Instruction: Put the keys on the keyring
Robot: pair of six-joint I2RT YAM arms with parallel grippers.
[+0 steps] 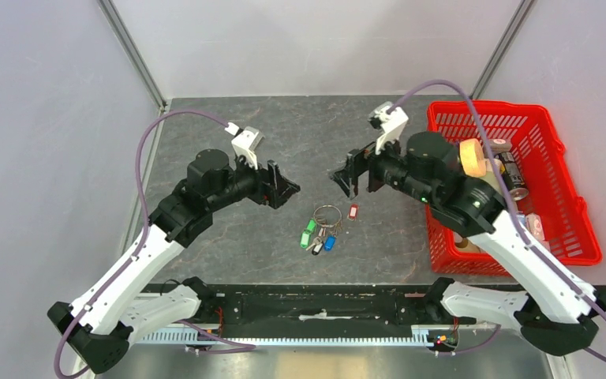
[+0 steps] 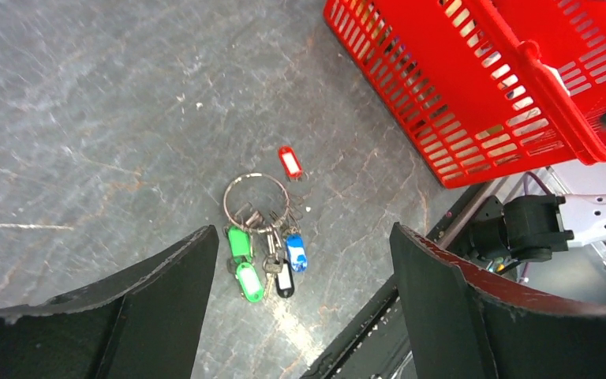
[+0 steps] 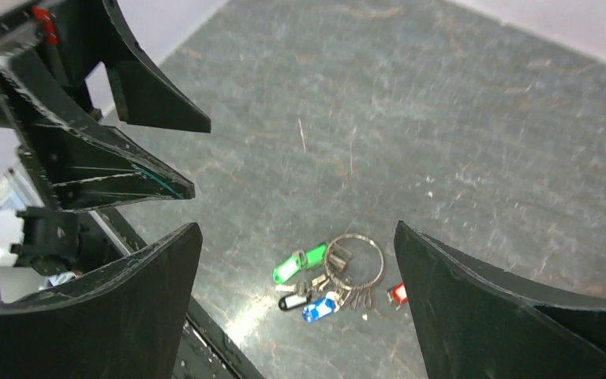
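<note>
Seen from above, the left gripper and right gripper hung wide open and empty at mid-frame, facing each other. Just below them lay the keyring, with green and blue keys bunched at its lower edge.

In the left wrist view, the red key lay just above the ring, at centre.

In the right wrist view, the ring sat low at centre, between the spread fingers.

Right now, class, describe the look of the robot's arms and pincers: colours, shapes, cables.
The left arm and right arm have white lower links, black joints and wrists. A purple cable runs along each to a white wrist mount. The left pincer and right pincer are black, with wedge-shaped fingers.
</note>
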